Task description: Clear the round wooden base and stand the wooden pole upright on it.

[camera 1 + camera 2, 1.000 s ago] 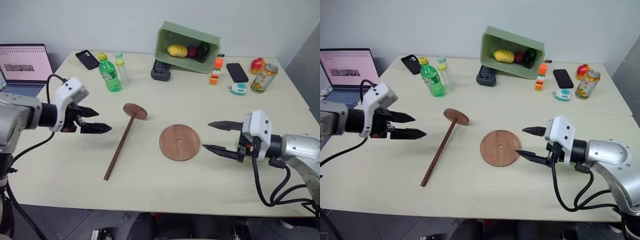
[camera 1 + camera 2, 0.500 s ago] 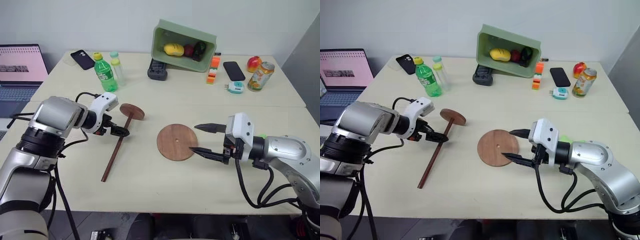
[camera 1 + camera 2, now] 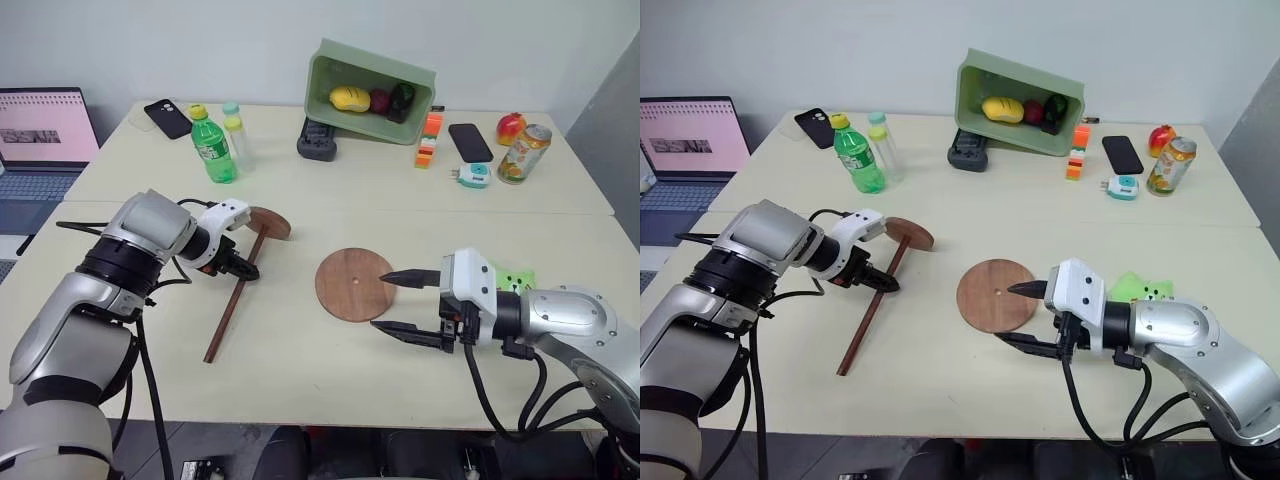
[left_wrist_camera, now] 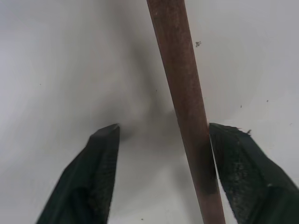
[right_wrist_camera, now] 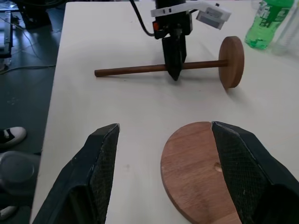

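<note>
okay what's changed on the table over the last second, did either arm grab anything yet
The left gripper swung in from the table's left side and came down over the wooden pole, fingers straddling the rod, not yet clamped. The right gripper stayed open beside the round wooden base, drifting slightly. Pole and base have not moved.

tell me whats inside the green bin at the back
The green bin lies tipped with its opening facing forward. Inside sit a yellow fruit, a dark red one and a dark item with green. Anything deeper behind them is covered.
</note>
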{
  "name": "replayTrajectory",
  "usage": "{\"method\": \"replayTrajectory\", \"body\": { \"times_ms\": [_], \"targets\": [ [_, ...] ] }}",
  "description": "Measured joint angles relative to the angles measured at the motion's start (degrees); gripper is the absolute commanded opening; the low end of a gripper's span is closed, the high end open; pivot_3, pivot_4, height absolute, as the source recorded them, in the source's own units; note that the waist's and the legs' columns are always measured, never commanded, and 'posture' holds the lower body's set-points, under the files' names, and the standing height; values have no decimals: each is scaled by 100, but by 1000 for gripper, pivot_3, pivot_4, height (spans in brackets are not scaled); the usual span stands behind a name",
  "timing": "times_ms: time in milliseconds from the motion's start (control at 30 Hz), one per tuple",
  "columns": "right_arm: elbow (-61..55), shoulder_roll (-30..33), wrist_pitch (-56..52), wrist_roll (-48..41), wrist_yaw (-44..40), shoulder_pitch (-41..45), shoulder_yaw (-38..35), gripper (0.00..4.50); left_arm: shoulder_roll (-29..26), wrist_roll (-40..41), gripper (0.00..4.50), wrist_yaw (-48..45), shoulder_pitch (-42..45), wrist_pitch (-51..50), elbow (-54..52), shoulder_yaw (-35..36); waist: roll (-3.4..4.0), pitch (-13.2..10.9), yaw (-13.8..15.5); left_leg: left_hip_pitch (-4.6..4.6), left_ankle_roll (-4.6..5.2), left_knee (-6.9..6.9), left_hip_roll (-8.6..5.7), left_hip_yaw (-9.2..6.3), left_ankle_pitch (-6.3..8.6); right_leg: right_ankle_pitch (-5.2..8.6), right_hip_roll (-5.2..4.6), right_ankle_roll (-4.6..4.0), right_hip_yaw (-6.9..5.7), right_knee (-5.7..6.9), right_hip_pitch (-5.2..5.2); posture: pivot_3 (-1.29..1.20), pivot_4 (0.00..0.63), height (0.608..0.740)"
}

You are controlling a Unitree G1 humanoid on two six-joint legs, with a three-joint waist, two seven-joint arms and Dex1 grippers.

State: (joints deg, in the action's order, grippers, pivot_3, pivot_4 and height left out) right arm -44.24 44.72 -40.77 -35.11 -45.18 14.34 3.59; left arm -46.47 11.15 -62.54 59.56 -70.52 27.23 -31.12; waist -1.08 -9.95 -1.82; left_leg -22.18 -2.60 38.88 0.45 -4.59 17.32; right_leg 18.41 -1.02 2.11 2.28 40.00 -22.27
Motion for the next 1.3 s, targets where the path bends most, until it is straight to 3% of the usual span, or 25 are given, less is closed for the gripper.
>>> {"method": "replayTrajectory", "body": {
  "times_ms": [200, 333, 467, 633, 733, 867, 967, 1133, 1300],
  "targets": [
    [-1, 95, -12, -76, -70, 0, -5, 3282, 95, -68, 930, 50, 12, -44, 46, 38, -1, 0, 6, 0, 0, 1, -1, 0, 0, 0, -3, 0, -1, 0, 1, 0, 150, 740],
    [-1, 145, -13, -144, -97, 1, -7, 3282, 154, -59, 281, 63, 6, -85, 41, 94, -1, 0, 1, 0, 0, 1, -1, 0, 0, 0, -3, 0, 0, 0, 1, 0, 150, 740],
    [-1, 188, -12, -174, -100, -1, -18, 3282, 187, 12, 280, 187, 3, -186, 42, 431, -1, 0, 1, -1, 0, 2, 1, -1, 0, 0, -3, 0, -1, 0, 0, 0, 150, 740],
    [-27, 406, -46, -303, -102, -163, -338, 3282, 404, 630, 280, 545, -61, -327, -632, 2108, -4, -2, 21, -31, -7, 13, -1, -19, -4, 0, -17, 0, -4, -5, -8, 0, 150, 740],
    [-69, 489, -134, -470, -95, -348, -635, 3282, 1003, 1124, 279, 929, -77, -162, -1208, 3305, -7, -1, 52, -38, -23, 19, -3, -25, -13, 0, -28, 1, -6, -6, -7, 0, 150, 740],
    [-141, 609, -265, -564, 66, -786, -1120, 3282, 2024, 1549, 279, 1476, -503, 927, -2344, 4147, -9, 1, 53, -36, -25, 20, -1, -19, -14, -1, -35, 2, 2, -6, -5, 0, 150, 740],
    [-311, 496, -383, -666, 382, -1006, -1299, 3282, 2621, 1572, 279, 1817, -865, 1769, -2903, 4156, -9, 2, 48, -32, -26, 18, 1, -17, -14, -2, -32, 1, 6, -2, -4, 0, 150, 740],
    [-605, 242, -521, -659, 945, -1284, -1265, 3282, 3420, 1429, 279, 2080, -1763, 3155, -3399, 3602, -9, 3, 37, -24, -24, 16, 2, -8, -14, -2, -25, 1, 12, 0, 1, 0, 150, 740],
    [-626, 73, -673, -623, 1374, -1297, -1046, 3282, 3559, 1250, 279, 2030, -2213, 3994, -3406, 3115, -9, 3, 34, -20, -22, 16, -1, -5, -13, -2, -10, 1, 11, 0, 1, 0, 150, 740]
  ]
}}
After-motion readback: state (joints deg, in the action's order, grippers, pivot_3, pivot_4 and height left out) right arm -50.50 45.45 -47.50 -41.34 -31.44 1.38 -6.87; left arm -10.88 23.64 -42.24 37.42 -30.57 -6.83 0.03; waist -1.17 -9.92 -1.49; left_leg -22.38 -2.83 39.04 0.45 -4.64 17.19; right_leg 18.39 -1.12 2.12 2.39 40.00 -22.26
